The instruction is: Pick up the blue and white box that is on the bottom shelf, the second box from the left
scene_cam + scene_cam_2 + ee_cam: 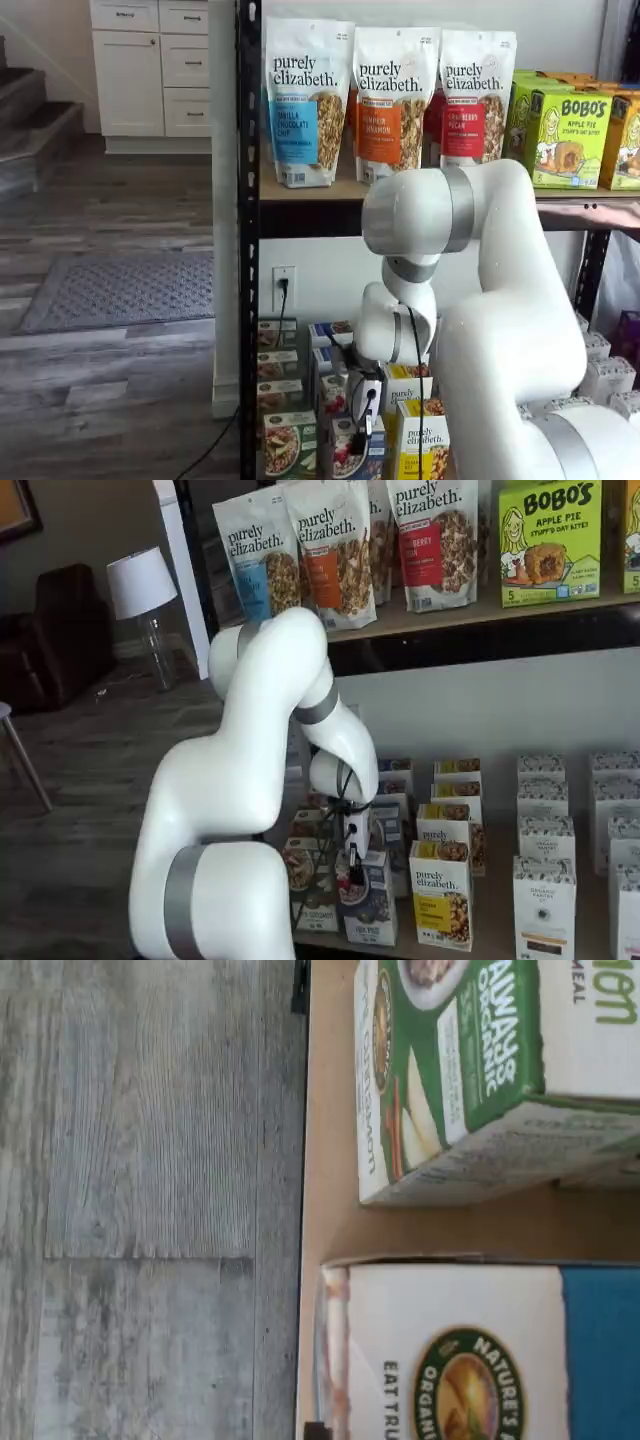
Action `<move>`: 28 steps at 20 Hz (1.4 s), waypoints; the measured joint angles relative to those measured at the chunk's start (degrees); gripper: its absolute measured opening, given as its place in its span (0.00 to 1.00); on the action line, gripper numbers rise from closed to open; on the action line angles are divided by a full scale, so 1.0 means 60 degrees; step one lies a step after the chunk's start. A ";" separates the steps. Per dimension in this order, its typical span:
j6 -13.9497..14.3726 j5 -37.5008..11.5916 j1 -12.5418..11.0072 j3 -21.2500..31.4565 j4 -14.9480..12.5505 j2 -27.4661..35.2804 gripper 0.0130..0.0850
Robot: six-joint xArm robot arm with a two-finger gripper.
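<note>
Down on the bottom shelf (480, 948) our gripper (353, 870) hangs directly over the blue and white box (372, 912), which stands upright between the green-and-white carton (312, 910) and the yellow-and-white carton (441, 895). Our fingers are parted. Our wrist view shows the green-and-white carton (470, 1070) beside a blue-and-white one.
</note>
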 joint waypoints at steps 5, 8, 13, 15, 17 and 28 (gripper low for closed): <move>-0.0085 0.0014 0.0018 -0.0003 0.0111 0.0000 0.61; -0.0114 0.0051 0.0017 0.0009 0.0144 -0.0023 0.50; 0.0068 0.0041 0.0002 0.0091 -0.0075 -0.0079 0.39; 0.0108 0.0123 -0.0002 0.0126 -0.0120 -0.0125 0.39; -0.0094 0.0158 0.0016 0.0234 0.0122 -0.0226 0.39; -0.0947 -0.0210 0.0124 0.1847 0.1109 -0.1428 0.39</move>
